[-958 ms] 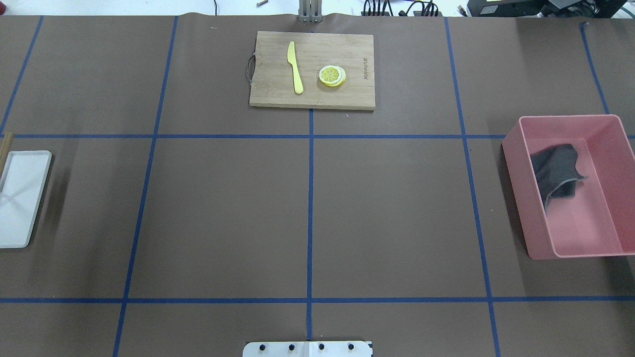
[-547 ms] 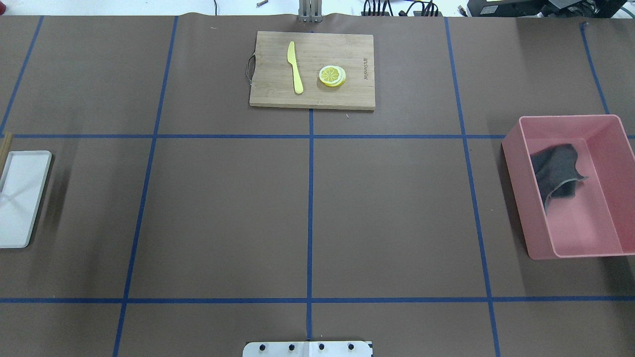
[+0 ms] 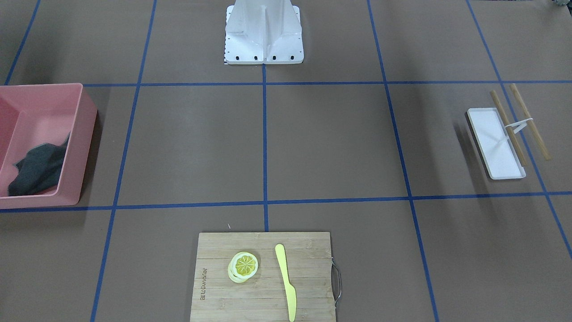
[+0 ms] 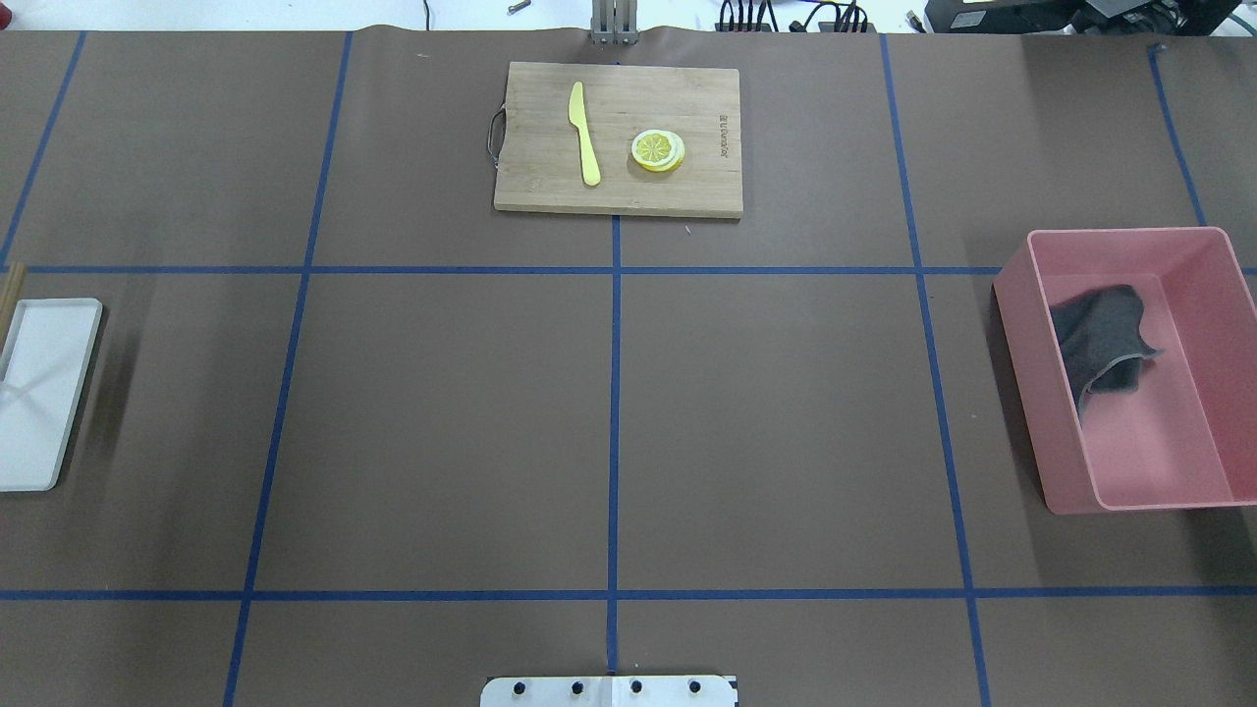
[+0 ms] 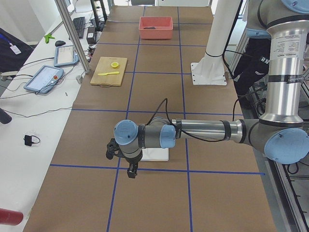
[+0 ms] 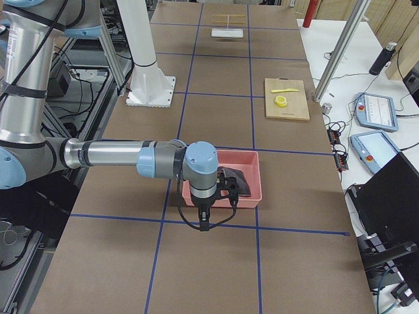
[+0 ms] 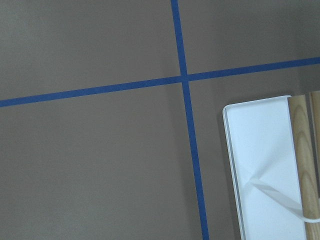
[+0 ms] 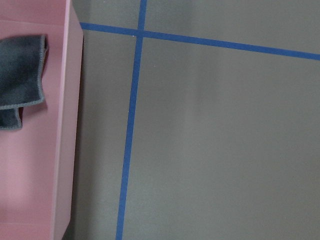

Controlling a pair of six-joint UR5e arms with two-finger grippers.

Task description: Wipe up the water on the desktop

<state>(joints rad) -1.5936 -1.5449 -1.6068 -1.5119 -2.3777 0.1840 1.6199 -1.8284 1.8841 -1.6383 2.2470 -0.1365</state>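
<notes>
**Overhead exterior: brown desktop w/ tape grid; arms show in side views only**

Overhead exterior shows the large flat matte brown desktop filling nearly the whole frame, cut into big rectangles by thin blue tape lines. Its surface reads even in tone, w/ soft shadows near both ends. It runs from the white metal base plate at the near edge to the far edge by the cables.

On it:
- Rectangular bamboo cutting board at far centre, w/ a yellow plastic knife and a round lemon slice lying apart on it.
- Pink plastic rectangular bin at the robot's right end, w/ a crumpled dark grey cloth inside.
- White rectangular tray at the left end, cropped by the frame.

Front-facing view adds what overhead crops:
- The full tray, and a pair of thick wooden bars joined by a white bracket, one lying across the tray, the other beside it.
- The white pedestal.

Exterior left alone shows the left gripper, hanging above the desktop by the tray. Exterior right alone shows the right gripper, hanging by the bin's near wall. Both point down. Whether either is released or clenched I can't tell from these side views.

Wrist cams show close detail only. Left: the tray corner and a tape crossing. Right: the bin wall, the cloth's stitched edge and a tape crossing.
</notes>
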